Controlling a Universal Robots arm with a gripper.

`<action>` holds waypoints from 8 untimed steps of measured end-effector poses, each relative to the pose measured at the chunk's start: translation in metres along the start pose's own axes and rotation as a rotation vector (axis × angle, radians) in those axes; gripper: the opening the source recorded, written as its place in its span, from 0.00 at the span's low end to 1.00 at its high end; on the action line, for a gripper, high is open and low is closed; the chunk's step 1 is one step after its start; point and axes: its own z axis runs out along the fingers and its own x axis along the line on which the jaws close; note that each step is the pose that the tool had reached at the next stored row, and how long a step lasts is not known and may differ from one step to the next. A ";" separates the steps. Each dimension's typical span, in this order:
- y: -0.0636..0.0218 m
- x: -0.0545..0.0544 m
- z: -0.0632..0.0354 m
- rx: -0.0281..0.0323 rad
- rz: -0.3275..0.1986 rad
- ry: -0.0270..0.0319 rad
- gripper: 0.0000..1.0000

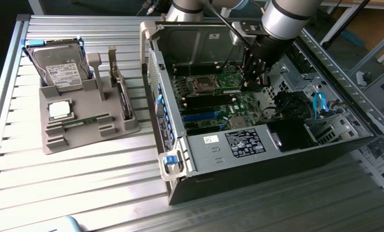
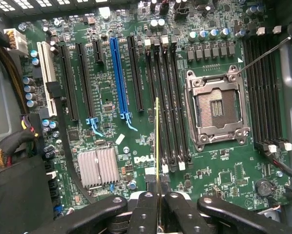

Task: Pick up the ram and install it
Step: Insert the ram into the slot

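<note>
Computer case [image 1: 243,159], one; hard drive [image 1: 60,67], one; CPU chip [image 1: 60,109], one; expansion card [image 1: 120,92], one; gray holder [image 1: 89,104], one; ram [image 2: 157,141], two.

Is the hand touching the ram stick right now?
Touching. The wrist view shows the ram, seen edge-on, clamped between the fingers of the hand, with no gap on either side.

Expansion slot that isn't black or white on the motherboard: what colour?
Blue. The expansion slot shows best in the wrist view.
</note>
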 end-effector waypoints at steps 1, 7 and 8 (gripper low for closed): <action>0.0000 0.000 0.0005 0.0001 0.000 0.0000 0.12; 0.0000 0.000 0.0044 0.0017 0.000 -0.0001 0.12; 0.0000 0.000 0.0048 0.0018 0.000 -0.0001 0.12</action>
